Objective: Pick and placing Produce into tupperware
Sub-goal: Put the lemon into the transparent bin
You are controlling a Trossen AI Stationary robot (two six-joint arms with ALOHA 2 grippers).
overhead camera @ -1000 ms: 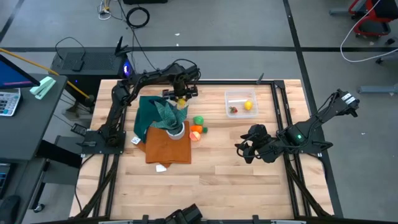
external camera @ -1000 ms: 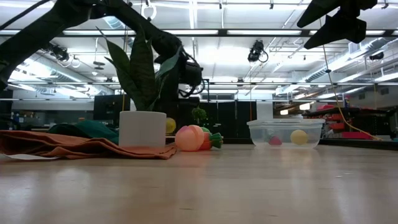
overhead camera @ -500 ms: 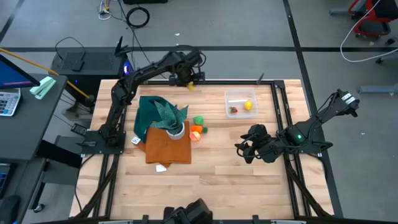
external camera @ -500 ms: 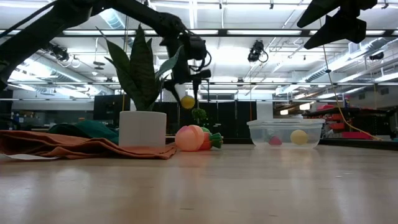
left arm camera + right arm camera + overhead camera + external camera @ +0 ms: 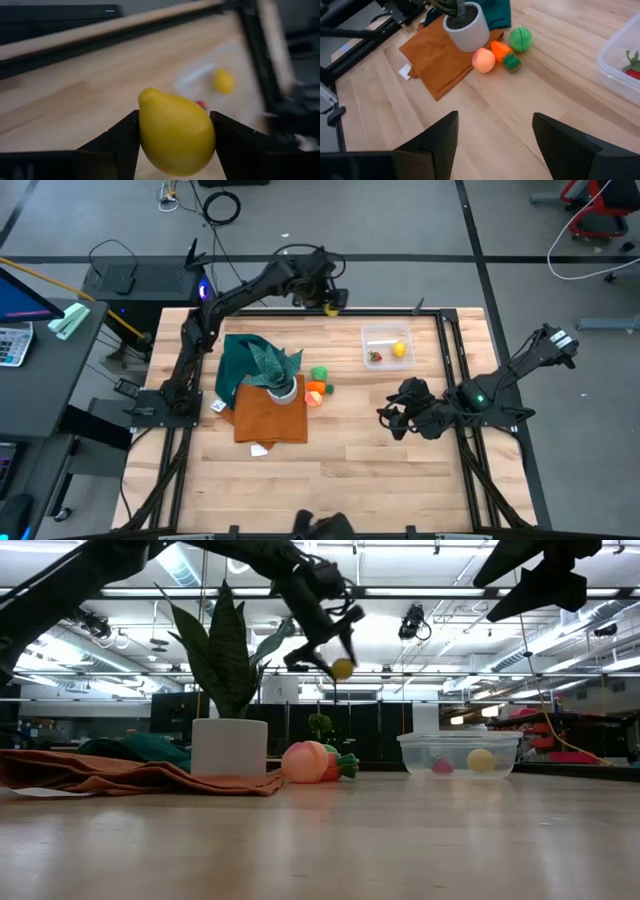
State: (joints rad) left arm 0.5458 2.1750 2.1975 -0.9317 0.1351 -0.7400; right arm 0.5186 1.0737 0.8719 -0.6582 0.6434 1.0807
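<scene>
At the table's left side lie a green cloth [image 5: 238,358] and an orange cloth [image 5: 268,411], the two overlapping; a white pot [image 5: 282,389] with a spiky plant [image 5: 225,645] stands where they meet, on the orange cloth's far edge; in the low view the pot [image 5: 229,747] stands upright on the cloth.

Just right of the pot sit three pieces of produce close together: a green ball [image 5: 319,374], a carrot [image 5: 503,53] and a peach [image 5: 483,60]; the right wrist view shows the peach and carrot touching, the green ball just beside the carrot, all on bare wood beside the cloth.

The left gripper [image 5: 331,304] is raised over the table's far edge, between the plant and the tupperware; its fingers are clamped on a yellow lemon [image 5: 175,132], one finger [image 5: 117,142] on each side, the lemon well clear of the table in the low view [image 5: 342,668].

The tupperware [image 5: 387,332] sits on the far right part of the table, well apart from the pot; inside it lie a second yellow fruit [image 5: 400,349] and a red strawberry [image 5: 375,357], side by side; in the low view both show through the clear wall [image 5: 460,755].

The right gripper [image 5: 395,418] hangs over the table's right half, nearer than the tupperware, holding nothing; its fingers [image 5: 436,140] stand spread apart with bare wood between them.
</scene>
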